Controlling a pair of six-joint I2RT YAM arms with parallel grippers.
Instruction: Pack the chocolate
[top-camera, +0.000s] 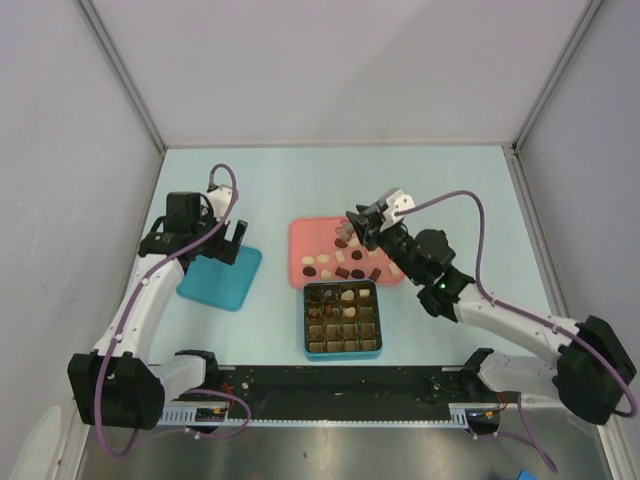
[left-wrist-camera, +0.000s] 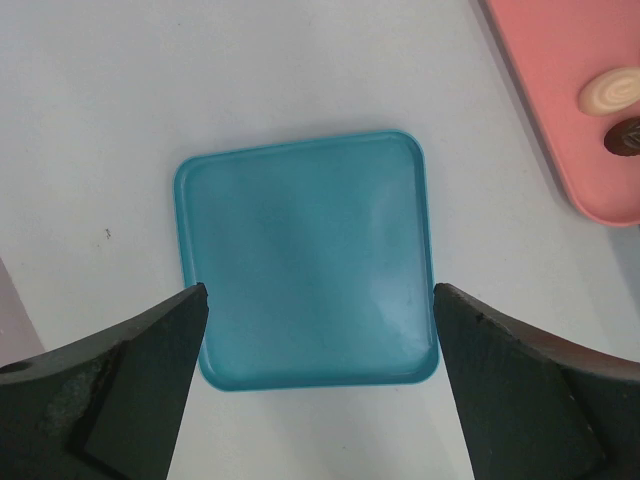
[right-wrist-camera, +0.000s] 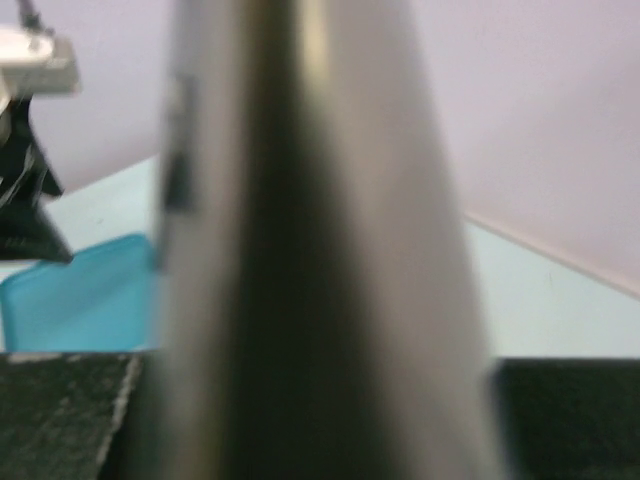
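Note:
Several small chocolates (top-camera: 340, 264), dark, reddish-brown and cream, lie on the pink tray (top-camera: 308, 234). A few more sit in the teal box's (top-camera: 342, 352) grid cells. My right gripper (top-camera: 352, 230) hovers over the tray's far side. In the right wrist view its fingers (right-wrist-camera: 60, 420) press on a long grey thing with a dark middle (right-wrist-camera: 320, 250), too blurred to name. My left gripper (left-wrist-camera: 320, 292) hangs open above the teal lid (left-wrist-camera: 305, 260), nothing between its fingers. A cream chocolate (left-wrist-camera: 610, 90) and a dark one (left-wrist-camera: 626, 138) show at the pink tray's (left-wrist-camera: 560, 60) edge.
The teal lid (top-camera: 220, 276) lies flat left of the pink tray. White walls close the table at the left, back and right. A black rail (top-camera: 330, 385) runs along the near edge between the arm bases.

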